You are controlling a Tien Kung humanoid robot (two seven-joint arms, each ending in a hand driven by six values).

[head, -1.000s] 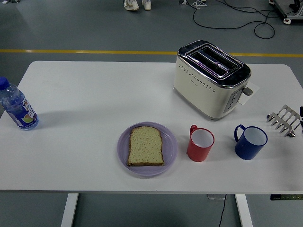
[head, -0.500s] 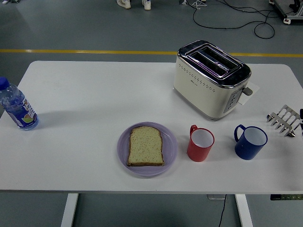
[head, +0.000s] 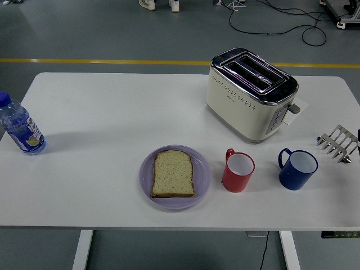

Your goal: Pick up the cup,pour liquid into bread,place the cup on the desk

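A red cup [head: 238, 171] stands upright on the white table [head: 101, 112], handle toward the far left, just right of the plate. A blue cup [head: 298, 169] stands upright further right, handle to the left. A slice of bread [head: 174, 173] lies flat on a purple plate [head: 202, 180] near the table's front edge. Both cups show white insides; I cannot tell what they hold. Neither of my hands shows in the head view.
A cream and chrome toaster [head: 250, 93] stands behind the cups. A metal toast rack [head: 337, 143] sits at the right edge. A water bottle [head: 19, 126] stands at the far left edge. A person's shoes [head: 160, 4] show on the floor beyond the table.
A small dark shape at the right edge by the toast rack has slipped out of the picture. The person's shoes have shifted away. Nothing on the table has moved.
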